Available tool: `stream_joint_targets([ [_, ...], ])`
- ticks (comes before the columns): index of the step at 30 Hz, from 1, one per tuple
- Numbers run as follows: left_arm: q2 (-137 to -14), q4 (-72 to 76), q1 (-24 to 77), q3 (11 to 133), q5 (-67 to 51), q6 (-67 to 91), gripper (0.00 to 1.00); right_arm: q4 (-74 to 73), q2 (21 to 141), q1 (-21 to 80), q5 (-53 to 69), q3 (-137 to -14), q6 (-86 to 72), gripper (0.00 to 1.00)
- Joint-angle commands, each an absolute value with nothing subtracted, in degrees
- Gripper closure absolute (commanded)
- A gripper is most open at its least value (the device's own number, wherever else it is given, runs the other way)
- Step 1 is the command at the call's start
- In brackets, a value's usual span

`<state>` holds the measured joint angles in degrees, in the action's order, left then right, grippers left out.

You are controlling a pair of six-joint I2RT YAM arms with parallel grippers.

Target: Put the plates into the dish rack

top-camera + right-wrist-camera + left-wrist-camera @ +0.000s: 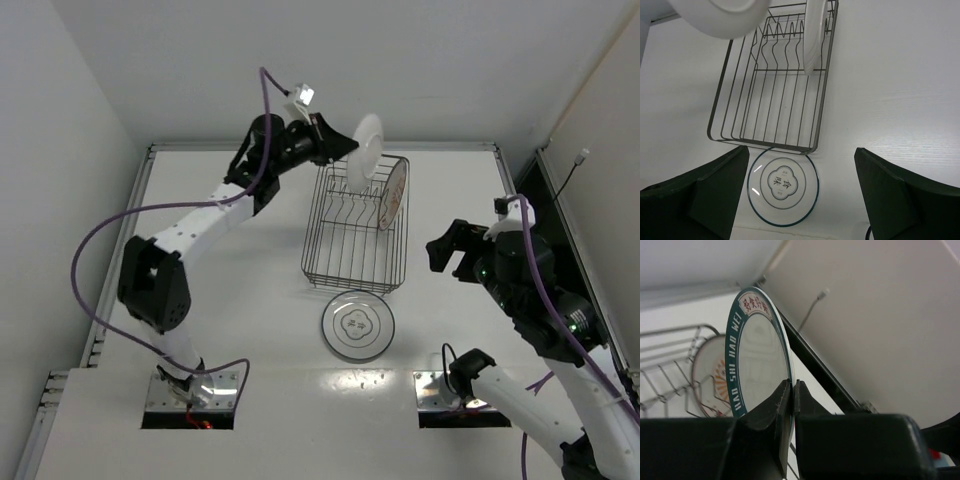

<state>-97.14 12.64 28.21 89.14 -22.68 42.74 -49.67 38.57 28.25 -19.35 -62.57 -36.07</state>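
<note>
Green-rimmed plate (760, 355) gripped on edge above the far end of the dish rack (350, 250).
The left gripper (792, 387) has its jaws pinched tight on this plate's rim (lettering runs round the green band), holding it in the air. An orange-centred plate (393, 192) stands among the tines at the rack's far right. A pale grey, dark-rimmed plate (357, 325) lies flat on the table (250, 300), just beside the rack's near end. The right gripper (799, 155) hangs right of the rack, jaws wide apart, holding nothing.

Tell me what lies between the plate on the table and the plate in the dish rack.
Only the near wall and empty tines of the dish rack lie between the flat plate and the standing plate, as the top view shows.
</note>
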Motion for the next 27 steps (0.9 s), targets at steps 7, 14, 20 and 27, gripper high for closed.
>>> stream_joint_targets([
  [7, -107.66, 28.83, 30.23, 91.05, -29.27, 51.50, 1.00, -51.06, 36.12, 28.48, -21.36, -61.79, -36.12, 0.16],
  [14, -110.91, 29.79, 31.99, 87.71, -26.28, 51.59, 1.00, -51.59, 35.07, 28.48, -20.83, -60.74, -36.12, 0.16],
  [20, -114.69, 26.90, 33.13, 90.26, -23.47, 51.06, 1.00, -52.12, 34.01, 28.48, -19.69, -60.73, -36.12, 0.16],
  [27, -117.76, 16.71, 34.28, 96.85, -17.41, 45.53, 1.00, -53.17, 31.91, 28.48, -18.63, -59.16, -36.12, 0.16],
])
